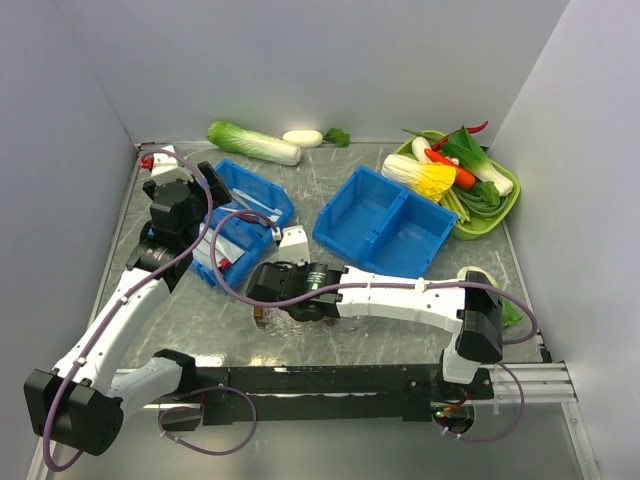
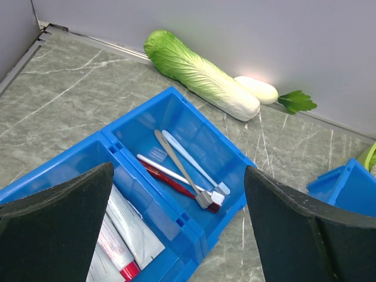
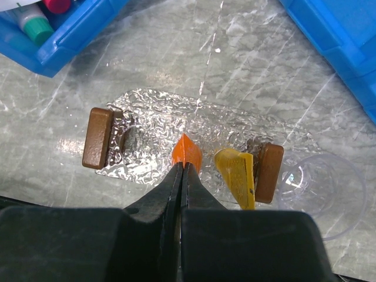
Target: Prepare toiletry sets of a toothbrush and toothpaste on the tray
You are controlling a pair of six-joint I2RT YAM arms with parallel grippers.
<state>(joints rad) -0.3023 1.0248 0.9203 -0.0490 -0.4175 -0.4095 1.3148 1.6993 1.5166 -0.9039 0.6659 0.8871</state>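
Left wrist: toothbrush [image 2: 191, 160] in bin [image 2: 138, 114] beyond L pincer [image 2: 179, 170].

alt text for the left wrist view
The left tool hangs open above a blue plastic divided bin: several slim toothbrushes lie in its far compartment, white toothpaste tubes in the near one. A green napa cabbage lies by the wall.

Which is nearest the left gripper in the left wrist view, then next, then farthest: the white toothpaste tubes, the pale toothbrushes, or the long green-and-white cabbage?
1. White toothpaste tubes: nearer compartment of the blue plastic bin.
2. Pale plastic toothbrushes: farther compartment.
3. Long green-and-white cabbage: beyond the bin, farthest back.
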